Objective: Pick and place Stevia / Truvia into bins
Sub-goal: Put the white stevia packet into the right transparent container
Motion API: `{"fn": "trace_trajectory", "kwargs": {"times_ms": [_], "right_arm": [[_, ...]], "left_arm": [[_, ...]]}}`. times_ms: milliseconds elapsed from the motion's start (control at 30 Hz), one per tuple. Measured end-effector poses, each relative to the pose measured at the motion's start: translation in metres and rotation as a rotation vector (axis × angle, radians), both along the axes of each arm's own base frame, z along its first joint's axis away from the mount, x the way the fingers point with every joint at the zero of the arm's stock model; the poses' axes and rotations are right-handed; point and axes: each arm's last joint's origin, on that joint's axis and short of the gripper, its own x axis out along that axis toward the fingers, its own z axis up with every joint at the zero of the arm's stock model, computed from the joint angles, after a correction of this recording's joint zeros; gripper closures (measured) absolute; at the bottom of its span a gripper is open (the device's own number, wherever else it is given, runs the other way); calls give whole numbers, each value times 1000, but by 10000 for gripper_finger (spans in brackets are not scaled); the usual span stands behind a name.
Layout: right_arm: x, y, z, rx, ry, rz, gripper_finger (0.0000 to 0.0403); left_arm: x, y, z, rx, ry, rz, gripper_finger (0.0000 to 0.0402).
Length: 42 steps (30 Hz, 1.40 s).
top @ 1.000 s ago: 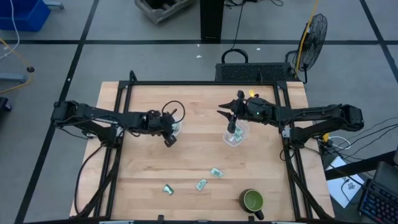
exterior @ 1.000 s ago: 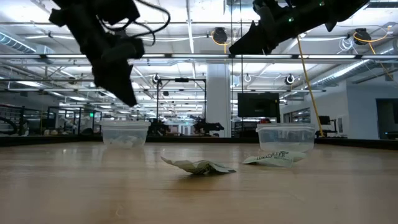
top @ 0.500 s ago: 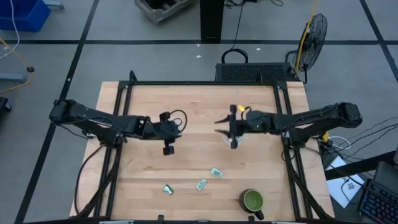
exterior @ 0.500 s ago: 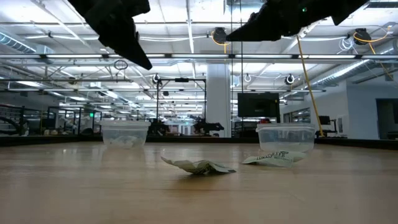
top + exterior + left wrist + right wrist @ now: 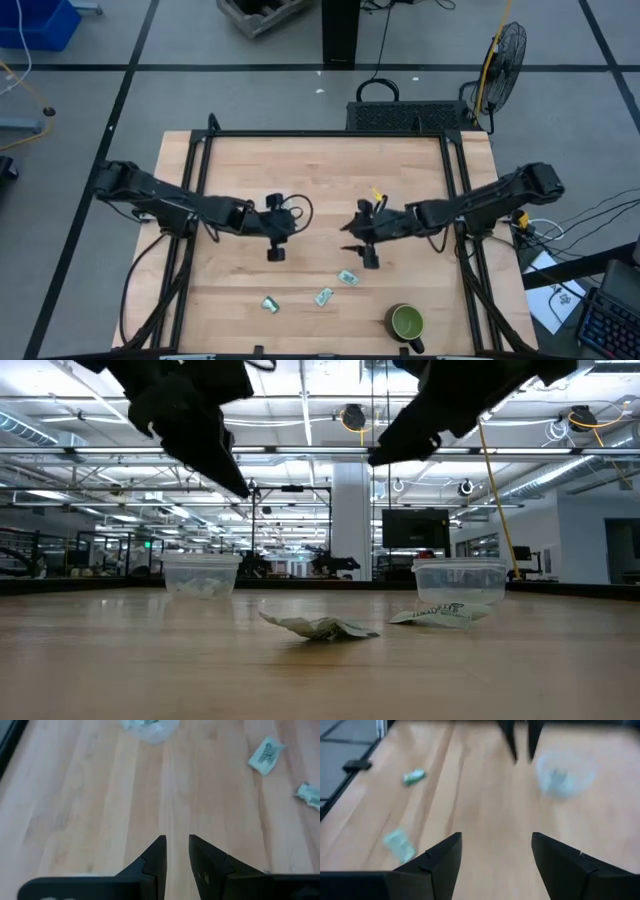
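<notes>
Both grippers hang above the middle of the table with nothing in them: my right gripper (image 5: 364,252) has its fingers (image 5: 434,865) spread wide, while my left gripper (image 5: 275,243) has its fingers (image 5: 155,860) drawn nearly together, only a narrow slot between them. I read the wide right opening as ready for a loose packet, since it hovers just beside the nearest Stevia / Truvia packet (image 5: 348,278). Two more packets (image 5: 323,296) lie near the front edge, well apart from the two clear bins (image 5: 201,574), each of which seems to hold some packets already. A green mug (image 5: 406,323) stands at the front right, clear of the work. Print shows on one packet in the left wrist view, but I cannot read it.
</notes>
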Motion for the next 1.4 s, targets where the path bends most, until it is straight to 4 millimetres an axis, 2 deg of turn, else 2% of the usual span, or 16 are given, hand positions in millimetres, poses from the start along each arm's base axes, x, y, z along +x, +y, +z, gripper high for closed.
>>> {"fn": "trace_trajectory", "kwargs": {"times_ms": [200,333,433,700,1167,1267,1400], "right_arm": [[1,30,-17,171,157,63,167],[4,46,-32,170,200,94,167],[6,52,-47,170,253,88,167],[12,55,-79,151,346,66,167],[16,57,-103,189,429,74,167],[16,56,-103,186,430,72,167],[16,56,-102,187,426,72,167]], "left_arm": [[12,8,-20,-21,51,43,313],[20,11,-29,-63,54,4,313],[28,12,-28,-99,-15,35,313],[29,12,-26,-78,-32,22,313],[28,14,-27,-63,-18,18,310],[28,14,-27,-52,-24,29,283],[28,16,-27,-22,-34,77,228]]}}
